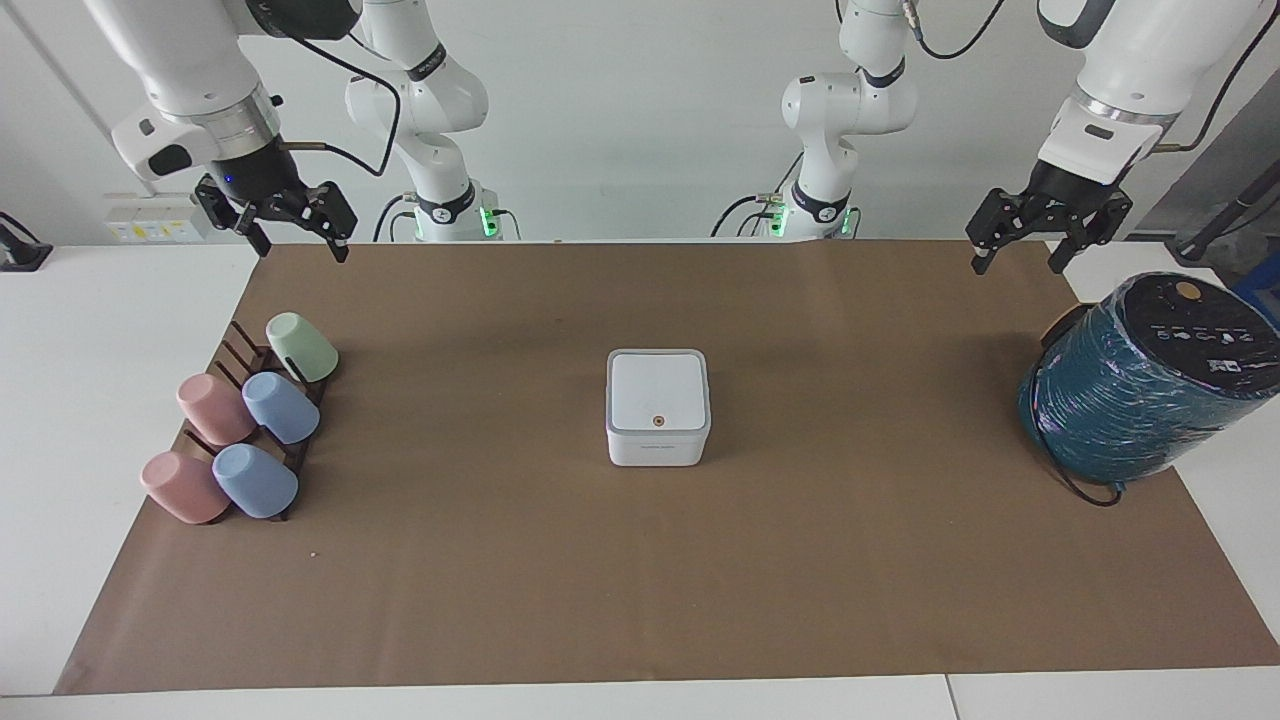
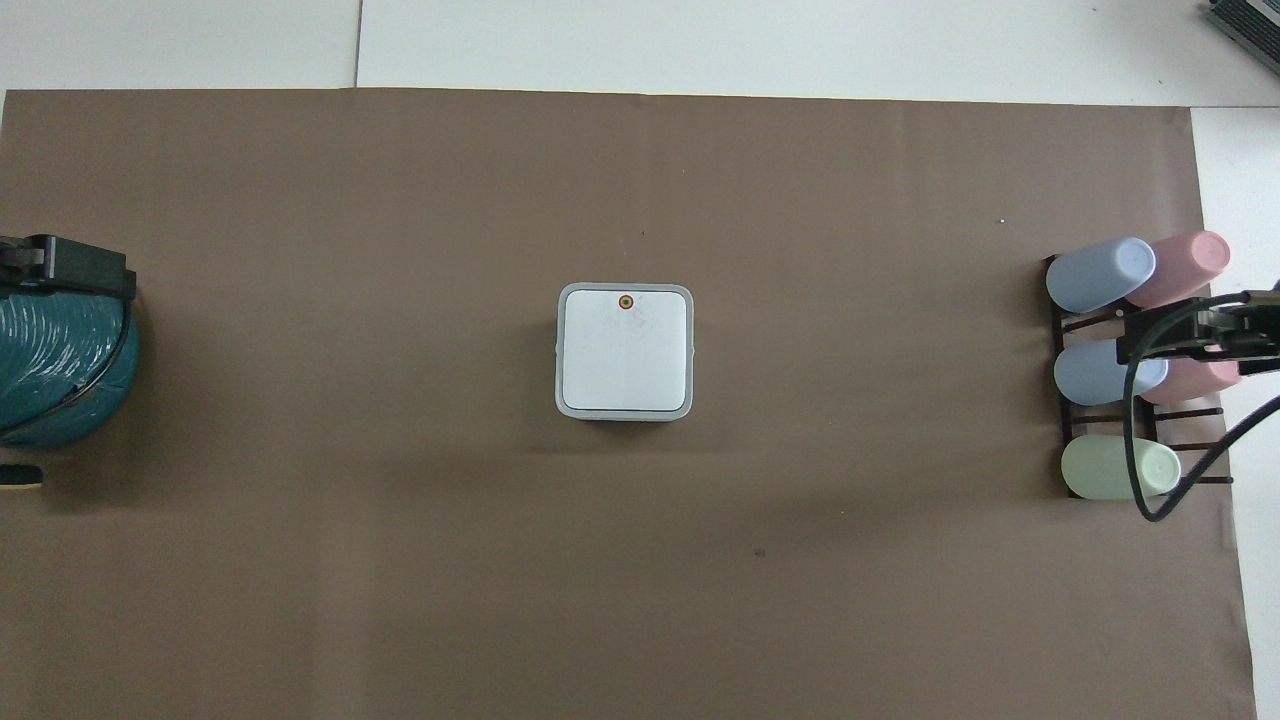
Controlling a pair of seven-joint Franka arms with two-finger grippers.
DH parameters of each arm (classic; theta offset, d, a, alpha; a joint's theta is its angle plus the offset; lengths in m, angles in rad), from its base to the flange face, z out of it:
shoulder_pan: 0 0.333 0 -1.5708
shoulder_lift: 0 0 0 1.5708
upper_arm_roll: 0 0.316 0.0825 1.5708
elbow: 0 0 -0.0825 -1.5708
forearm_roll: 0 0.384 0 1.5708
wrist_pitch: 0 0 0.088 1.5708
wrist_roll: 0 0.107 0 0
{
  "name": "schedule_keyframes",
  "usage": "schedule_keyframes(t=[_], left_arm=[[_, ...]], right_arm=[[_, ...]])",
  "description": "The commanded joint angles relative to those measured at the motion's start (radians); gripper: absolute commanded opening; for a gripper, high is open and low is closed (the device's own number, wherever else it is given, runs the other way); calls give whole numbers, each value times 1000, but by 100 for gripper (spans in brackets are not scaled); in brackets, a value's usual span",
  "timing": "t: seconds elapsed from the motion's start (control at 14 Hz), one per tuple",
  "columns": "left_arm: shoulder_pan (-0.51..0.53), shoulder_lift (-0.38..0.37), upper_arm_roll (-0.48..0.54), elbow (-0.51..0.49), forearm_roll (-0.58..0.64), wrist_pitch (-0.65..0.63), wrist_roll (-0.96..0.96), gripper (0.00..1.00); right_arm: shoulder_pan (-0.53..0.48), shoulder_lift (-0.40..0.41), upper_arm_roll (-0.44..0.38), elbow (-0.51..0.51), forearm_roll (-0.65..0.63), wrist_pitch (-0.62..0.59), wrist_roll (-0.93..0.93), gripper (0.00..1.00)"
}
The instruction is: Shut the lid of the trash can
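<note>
the trash can (image 1: 658,420) is sitting mid-bench, its lid (image 1: 657,390) lying flat, seemingly closed already. the left gripper (image 1: 1047,232), fingers spread and empty, is hanging at one robot-side corner, the right gripper (image 1: 277,215), likewise released, at the other, both about equally distant.

Both arms have glossy white shells, black joint bands, looping black cables and green-lit bases.

I had both arms raised and apart at their own ends of the table, the left gripper (image 1: 1019,254) hanging fingers-down with its jaws spread, and the right gripper (image 1: 297,241) likewise pointed down with jaws spread, holding nothing.
</note>
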Motion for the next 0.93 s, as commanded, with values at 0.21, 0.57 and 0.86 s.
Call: schedule_keyframes(t=[0.21,0.57,0.86], left_arm=[[15,-37,-14,4,-15,-136,20,100],[27,-52,-17,-22,-19,-151,26,100],[27,-52,-13,-28,-20,-144,62,100]], right_arm=[[-17,-16,13,-8,5,-13,-27,100],[-17,-16,13,-8,5,-13,-25,100],[-17,-16,13,-8,3,-13,-27,100]])
